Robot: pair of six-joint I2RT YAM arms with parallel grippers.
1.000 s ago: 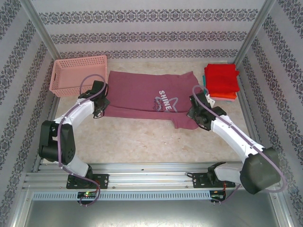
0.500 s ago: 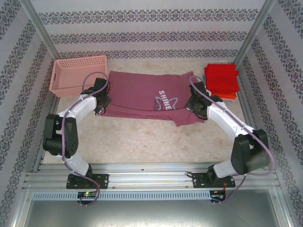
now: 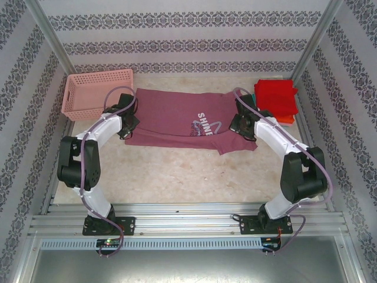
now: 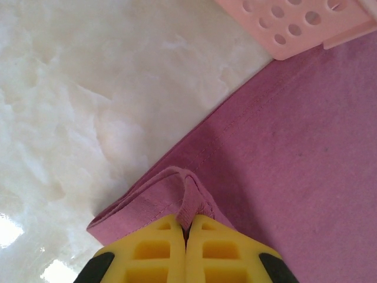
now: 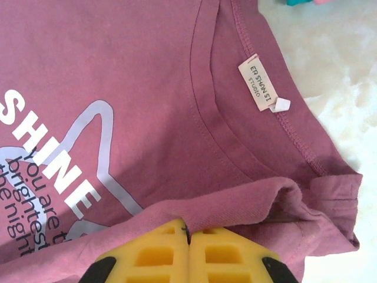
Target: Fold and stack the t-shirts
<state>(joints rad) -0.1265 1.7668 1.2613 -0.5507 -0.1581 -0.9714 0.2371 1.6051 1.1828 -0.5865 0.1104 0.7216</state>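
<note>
**Item:** maroon t-shirt (image 3: pixel 177 115), "SHINE" print up. It lies spread across the far middle of the table (image 3: pixel 177 177), between the pink basket (image 3: pixel 94 94) at far left and the folded stack (image 3: pixel 275 100) of red, orange and teal shirts at far right.

**Left gripper** (image 4: pixel 187 227): clenched on a small raised ridge of cloth at the shirt's left edge, with the basket corner just beside that edge.

**Right gripper** (image 5: pixel 188 233): clenched on a doubled fold at the collar end, below the neck label (image 5: pixel 262 82).

**Step, as judged:** both ends are pinched in order to carry the near edge over toward the far side.

**Hazards:**
- Both grips are thin, each taking only a ridge of fabric. A quick lift could pull the cloth free at one end and collapse the fold.
- If the two arms travel unevenly, the crease would skew.
- The shirt's left edge may catch on the basket, or drag it, if that side swings further left.
- The right arm works near the folded stack, so a wide sweep could knock it.
- The sleeve flap at the near right hangs loose and may bunch under the fold.
</note>
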